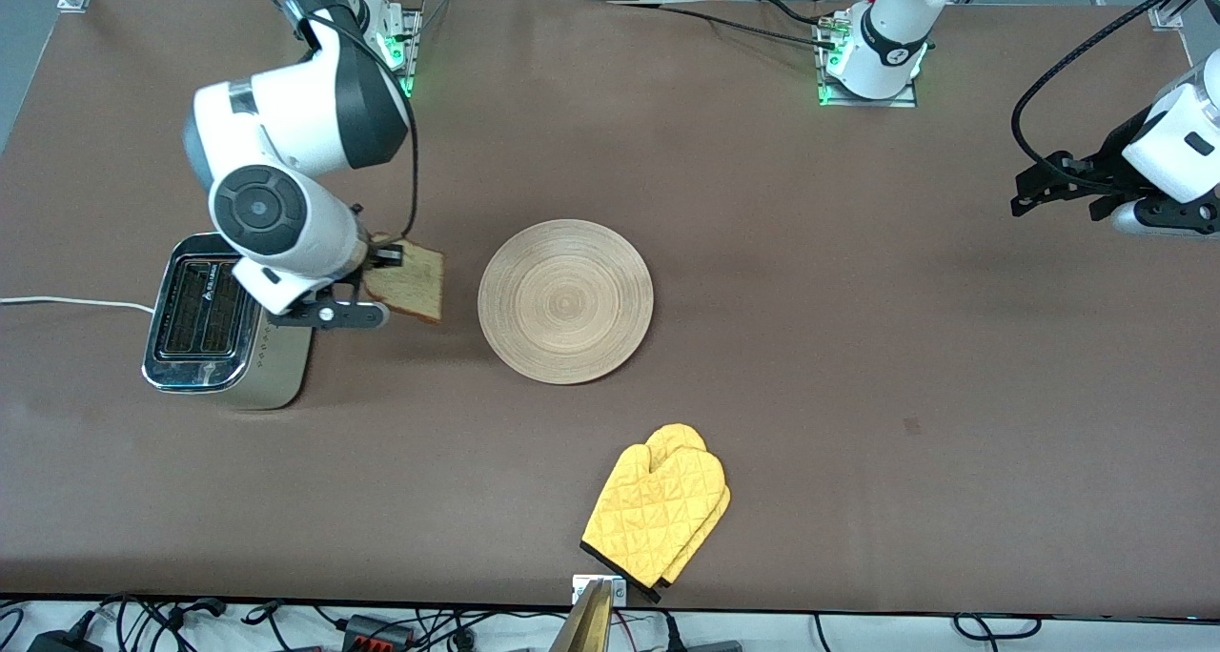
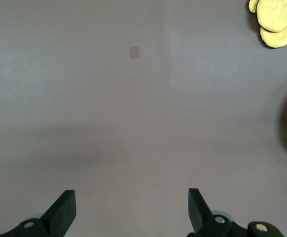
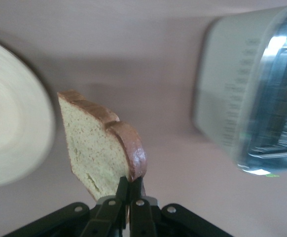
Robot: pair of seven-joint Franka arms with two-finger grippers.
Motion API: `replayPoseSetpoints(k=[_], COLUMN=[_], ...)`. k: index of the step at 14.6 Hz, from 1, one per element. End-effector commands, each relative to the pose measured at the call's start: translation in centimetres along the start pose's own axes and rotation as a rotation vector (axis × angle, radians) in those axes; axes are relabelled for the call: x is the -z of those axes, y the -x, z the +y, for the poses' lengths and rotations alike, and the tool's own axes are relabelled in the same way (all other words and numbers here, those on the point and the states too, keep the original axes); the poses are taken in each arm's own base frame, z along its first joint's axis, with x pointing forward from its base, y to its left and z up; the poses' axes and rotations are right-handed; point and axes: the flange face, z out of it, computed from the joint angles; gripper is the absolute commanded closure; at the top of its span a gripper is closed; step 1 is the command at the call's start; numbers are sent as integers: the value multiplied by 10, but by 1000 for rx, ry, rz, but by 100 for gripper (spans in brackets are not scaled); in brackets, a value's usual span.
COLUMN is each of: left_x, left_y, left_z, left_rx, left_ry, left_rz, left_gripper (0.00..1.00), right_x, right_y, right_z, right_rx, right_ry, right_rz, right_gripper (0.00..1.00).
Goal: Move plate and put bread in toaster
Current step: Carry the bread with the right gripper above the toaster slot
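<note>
Chrome toaster slots without bread

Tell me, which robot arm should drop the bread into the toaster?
The right. Its tool is shut on the squarish light brown bread slice, in the air beside the boxy chrome-topped toaster. The left tool waits open over bare table at its own end.

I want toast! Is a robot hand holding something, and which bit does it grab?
The right gripper pinches the bread by its crust edge, in the air beside the toaster. The left gripper is open and holds nothing.
</note>
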Motion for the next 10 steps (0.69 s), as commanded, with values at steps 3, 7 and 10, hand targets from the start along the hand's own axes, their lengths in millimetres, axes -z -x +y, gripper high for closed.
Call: replayPoseSetpoints(k=[3,7,10], left_x=[0,1,0], left_y=[6,6,6], left_z=[-11,-8,-9], left_rx=[32,29,31], left_ry=[24,34,36], left_rz=[-11,-9,-11], left_gripper=[0,0,0], right_x=[28,34,30], right_y=[2,1,-5], right_z=[79,115,134], right_rx=[53,8,-30], right_ry=[122,280,326], right_rz=[-68,-68,-65], right_gripper=[100,100,100])
